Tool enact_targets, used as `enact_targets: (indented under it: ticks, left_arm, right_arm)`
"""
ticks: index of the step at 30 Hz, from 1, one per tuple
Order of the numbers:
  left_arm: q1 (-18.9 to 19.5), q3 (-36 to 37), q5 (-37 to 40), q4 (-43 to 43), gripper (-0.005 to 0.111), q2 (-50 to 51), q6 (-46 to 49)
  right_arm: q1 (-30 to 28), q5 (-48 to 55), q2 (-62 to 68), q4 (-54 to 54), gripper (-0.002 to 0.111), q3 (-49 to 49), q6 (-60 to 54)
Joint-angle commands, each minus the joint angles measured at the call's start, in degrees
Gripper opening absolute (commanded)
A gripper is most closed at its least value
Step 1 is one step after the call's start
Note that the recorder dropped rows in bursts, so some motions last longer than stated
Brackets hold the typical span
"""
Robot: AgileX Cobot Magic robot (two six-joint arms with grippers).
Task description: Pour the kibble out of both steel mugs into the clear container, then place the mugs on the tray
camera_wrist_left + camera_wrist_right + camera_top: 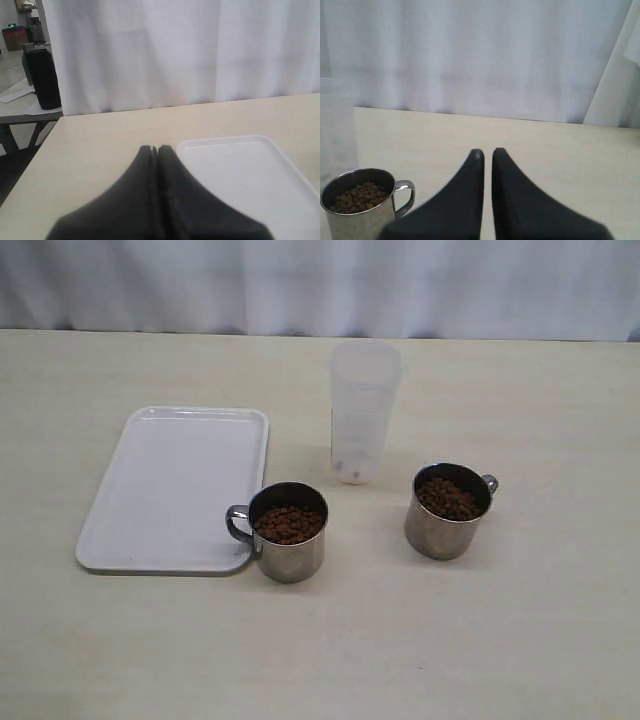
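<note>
Pale table (520, 640), white tray (170, 490), left mug (292, 558), right mug (437, 532)

Soft, even, bright light; only a thin shadow edges the tray (160, 490) on the pale bench (520, 640). The exterior view is slightly soft. Close to the wrist cameras, the left tool (156, 149) and right tool (487, 152) blur; the curtain (480, 55) looks washed out.

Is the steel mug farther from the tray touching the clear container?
Apart. The exterior view shows a strip of bare table between the clear container and the steel mug farther from the tray.
</note>
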Motion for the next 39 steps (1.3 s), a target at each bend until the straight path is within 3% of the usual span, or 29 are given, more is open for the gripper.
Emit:
enact_targets:
  ticks: [1,5,10,13,18,21,25,28,33,39]
  left_arm:
    - [-0.43,0.2,-0.41,-0.17,0.0,-0.21,-0.2]
    - [-0.43,0.2,-0.41,-0.17,0.0,-0.21,-0.2]
    - [-0.43,0.2,-0.41,-0.17,0.0,-0.21,-0.2]
    - [-0.43,0.2,-0.41,-0.17,0.0,-0.21,-0.2]
    - [-0.43,0.2,-0.41,-0.17,0.0,-0.21,-0.2]
    - [-0.43,0.2,-0.41,-0.17,0.0,-0.21,-0.2]
    - [-0.43,0.2,-0.41,-0.17,0.0,-0.21,-0.2]
    - [-0.43,0.2,-0.41,-0.17,0.0,-0.21,-0.2]
    - [-0.43,0.2,-0.41,-0.17,0.0,-0.21,-0.2]
    - [-0.43,0.2,-0.41,-0.17,0.0,-0.21,-0.2]
  right_arm:
    - [-0.17,0.15,-0.18,-0.18,0.004,0.14,-0.94]
    - [-0.17,-0.53,-0.18,0.1,0.004,0.14,0.17]
    - [-0.17,-16.67,-0.18,13.95,0.004,0.14,3.26]
    - [-0.05,-10.36,0.14,15.88,0.004,0.14,2.92]
    - [1.74,-14.17,14.84,16.43,0.004,0.14,6.12]
    - [7.73,-19.86,26.06,14.72,0.004,0.14,6.12]
    - [18.26,-33.11,43.18,4.59,0.004,0.14,4.77]
    - [23.93,-43.85,58.46,4.24,0.004,0.14,-6.56]
    - [25.03,-50.93,80.31,12.21,0.004,-4.75,-9.67]
    - [25.03,-51.24,96.15,8.5,0.004,-12.25,-13.36]
